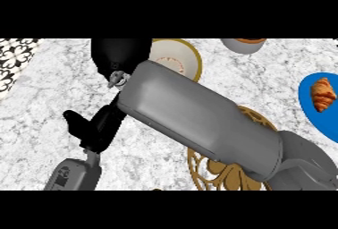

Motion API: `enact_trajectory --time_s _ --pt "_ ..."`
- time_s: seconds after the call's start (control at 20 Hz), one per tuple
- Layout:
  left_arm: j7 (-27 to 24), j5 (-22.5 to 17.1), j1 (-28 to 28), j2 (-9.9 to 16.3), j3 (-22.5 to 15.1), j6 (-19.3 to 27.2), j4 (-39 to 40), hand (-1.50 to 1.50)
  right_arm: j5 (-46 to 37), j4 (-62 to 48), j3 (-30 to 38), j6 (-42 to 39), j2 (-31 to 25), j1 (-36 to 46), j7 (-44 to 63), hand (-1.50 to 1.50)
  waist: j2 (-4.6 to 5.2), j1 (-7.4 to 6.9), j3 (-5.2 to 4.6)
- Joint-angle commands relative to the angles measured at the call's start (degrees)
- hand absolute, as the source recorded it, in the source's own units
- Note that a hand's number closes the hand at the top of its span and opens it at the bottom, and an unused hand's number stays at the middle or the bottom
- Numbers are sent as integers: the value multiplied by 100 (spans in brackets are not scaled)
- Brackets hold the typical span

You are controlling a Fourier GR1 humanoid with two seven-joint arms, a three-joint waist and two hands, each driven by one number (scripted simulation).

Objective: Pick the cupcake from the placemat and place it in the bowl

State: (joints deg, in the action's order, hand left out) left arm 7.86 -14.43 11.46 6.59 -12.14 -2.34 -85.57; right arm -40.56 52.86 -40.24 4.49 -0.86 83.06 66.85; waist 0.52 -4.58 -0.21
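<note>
the right forearm (204,120) crosses the marble tabletop (46,98) diagonally; the right hand (119,53) sits at upper centre, beside a yellow-rimmed bowl (192,56). i cannot tell how its fingers stand. left hand (95,125) rests lower left, fingers relaxed. a croissant (323,94) lies on a blue plate (307,105), right edge.

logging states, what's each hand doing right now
left hand: fingers straight, open, holding nothing.
right hand: over the bowl; fingers hidden, cannot tell.
</note>
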Motion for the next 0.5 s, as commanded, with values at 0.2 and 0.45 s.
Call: enact_trajectory --time_s 0.2,0.45 --pt "-128 110 -34 -44 -46 -22 41 0 -169 -1609 255 1319 82 -42 -248 150 84 16 3" --pt "-199 198 -93 -116 -135 -15 18 0 -320 -2510 119 1614 84 -82 -636 150 91 -28 2"
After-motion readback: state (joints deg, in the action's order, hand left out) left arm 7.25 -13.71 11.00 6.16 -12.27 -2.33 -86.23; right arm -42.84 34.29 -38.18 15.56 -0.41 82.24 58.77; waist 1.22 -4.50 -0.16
